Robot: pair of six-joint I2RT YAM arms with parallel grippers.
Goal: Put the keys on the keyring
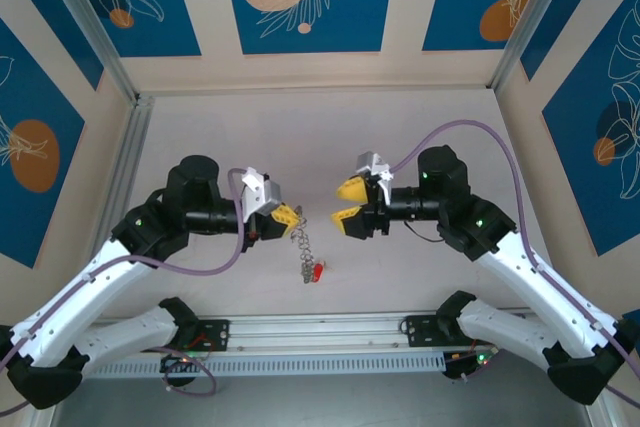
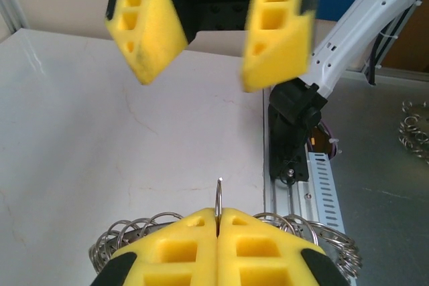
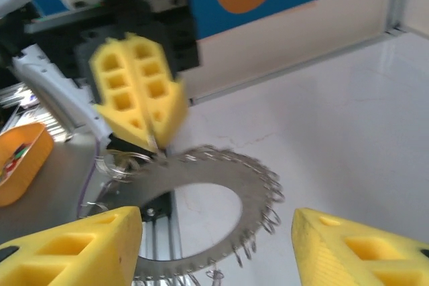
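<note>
The keyring point(image 1: 301, 244) is a grey metal disc fringed with small silvery rings, and it dangles from my left gripper point(image 1: 293, 215), which is shut on its top edge. A red-headed key point(image 1: 318, 271) sits at the lower end of the bunch. In the left wrist view my left gripper point(image 2: 218, 216) pinches a thin ring point(image 2: 218, 195) between closed yellow pads. My right gripper point(image 1: 343, 203) stands open just right of the keyring, apart from it. In the right wrist view my right gripper point(image 3: 216, 222) has nothing between its fingers, with the keyring point(image 3: 201, 175) in front of it.
An aluminium rail point(image 1: 320, 332) runs along the table's near edge between the arm bases. A pile of spare rings point(image 2: 415, 128) lies off the table's edge. An orange bowl point(image 3: 20, 159) sits beyond the rail. Patterned walls close in the white tabletop point(image 1: 300, 127).
</note>
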